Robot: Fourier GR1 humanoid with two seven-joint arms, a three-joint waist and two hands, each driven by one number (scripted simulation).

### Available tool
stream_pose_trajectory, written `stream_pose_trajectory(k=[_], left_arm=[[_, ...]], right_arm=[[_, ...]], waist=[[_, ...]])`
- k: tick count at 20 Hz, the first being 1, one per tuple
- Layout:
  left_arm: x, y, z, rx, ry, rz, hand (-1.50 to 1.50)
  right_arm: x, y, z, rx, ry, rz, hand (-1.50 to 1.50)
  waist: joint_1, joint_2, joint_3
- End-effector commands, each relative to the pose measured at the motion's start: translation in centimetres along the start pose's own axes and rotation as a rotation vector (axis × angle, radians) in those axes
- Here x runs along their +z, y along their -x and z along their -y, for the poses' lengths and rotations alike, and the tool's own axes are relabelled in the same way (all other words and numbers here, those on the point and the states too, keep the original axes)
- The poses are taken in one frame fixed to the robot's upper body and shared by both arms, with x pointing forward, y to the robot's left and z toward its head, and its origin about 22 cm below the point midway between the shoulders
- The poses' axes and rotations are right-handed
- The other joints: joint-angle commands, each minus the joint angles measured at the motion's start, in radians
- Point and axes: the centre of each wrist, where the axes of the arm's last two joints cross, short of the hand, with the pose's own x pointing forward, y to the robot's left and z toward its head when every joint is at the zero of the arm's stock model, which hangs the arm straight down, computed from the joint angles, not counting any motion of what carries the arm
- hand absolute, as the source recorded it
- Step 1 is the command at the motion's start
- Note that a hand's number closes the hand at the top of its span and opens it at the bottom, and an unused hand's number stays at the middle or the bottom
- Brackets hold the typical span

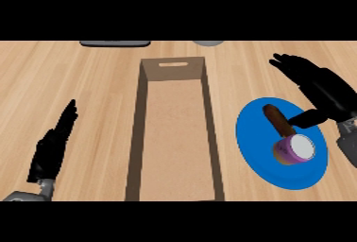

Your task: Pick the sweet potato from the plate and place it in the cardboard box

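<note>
Now we see the long open-topped brown cardboard box (174,137) with only its bare floor showing, and the round blue plate (259,160) just right of it carrying the brown sweet potato (277,120), lying diagonally, and a purple white-lidded tub (295,149) touching its lower end. Our right hand (322,92) hovers spread beside the potato; our left hand (52,144) rests straight-fingered at the left edge.

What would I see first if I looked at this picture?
Probably the bright blue plate on the right, holding a brown sweet potato and a purple can. The right hand hovers open over it. In the middle sits a long, open cardboard box; the left hand rests at lower left.
</note>
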Motion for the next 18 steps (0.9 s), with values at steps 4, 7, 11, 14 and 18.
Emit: stream_pose_trajectory(k=[4, 7, 11, 14, 18], left_arm=[[-0.2, 0.4, 0.2, 0.005, -0.015, -0.012, 0.0], [0.1, 0.9, 1.0, 0.008, 0.013, -0.004, 0.0], [0.2, -0.1, 0.0, 0.006, -0.019, 0.004, 0.0], [0.6, 0.8, -0.5, 0.006, -0.003, -0.009, 0.0], [0.1, -0.4, 0.3, 0.012, -0.003, -0.001, 0.0]], right_arm=[[0.0, -2.6, 0.2, 0.319, -0.369, -0.165, -1.5], [-0.8, -5.2, -0.1, 0.335, -0.488, -0.207, -1.5], [-1.1, -8.3, -0.3, 0.347, -0.523, -0.253, -1.5], [-0.9, -9.4, -2.5, 0.378, -0.508, -0.305, -1.5], [0.3, -9.5, -3.5, 0.372, -0.49, -0.333, -1.5]], waist=[[-0.013, -0.001, 0.0], [-0.011, 0.001, 0.001], [-0.007, 0.002, 0.003], [-0.005, 0.003, 0.004], [-0.009, 0.003, 0.004]])
